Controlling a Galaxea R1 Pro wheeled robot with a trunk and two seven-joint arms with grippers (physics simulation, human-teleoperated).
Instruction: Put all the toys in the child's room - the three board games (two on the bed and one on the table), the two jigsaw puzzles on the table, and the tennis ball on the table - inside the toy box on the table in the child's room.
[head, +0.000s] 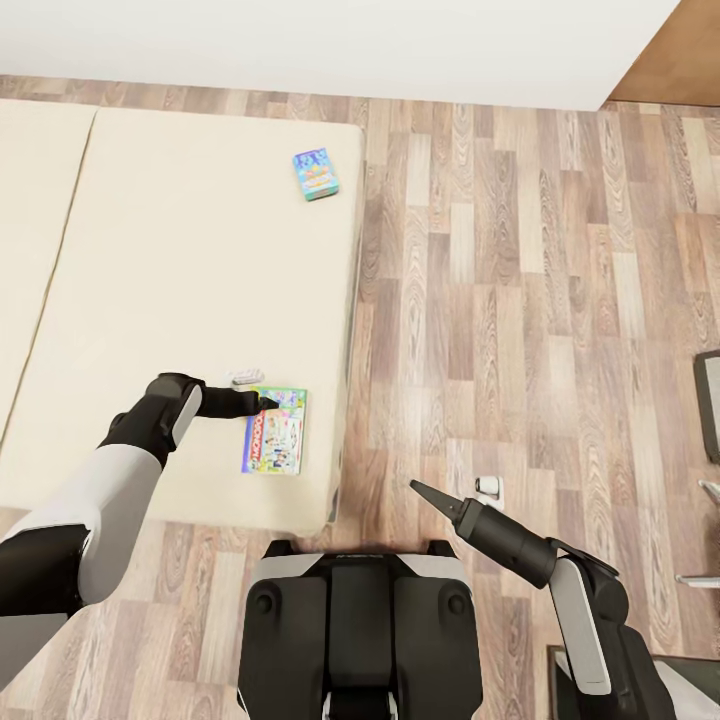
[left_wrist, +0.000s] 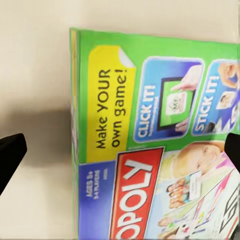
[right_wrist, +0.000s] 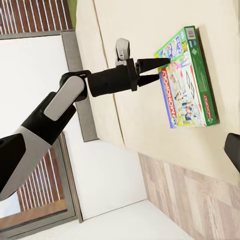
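Nearest the robot, the right gripper hangs idle over the wood floor beside the bed, and its fingers are spread. Further out, the left gripper reaches over the bed with its fingers spread, tips at the near top edge of the Monopoly board game, which lies flat close to the bed's corner. The left wrist view has one fingertip off the box on bare mattress and the other over the lid, so the jaws seem to straddle the box's long side. A good grasp likely means sliding one finger under that edge, or tipping the box up off the soft surface, before closing, since a flat lid gives little to pinch. Farthest, a second, blue board game lies near the bed's far edge.
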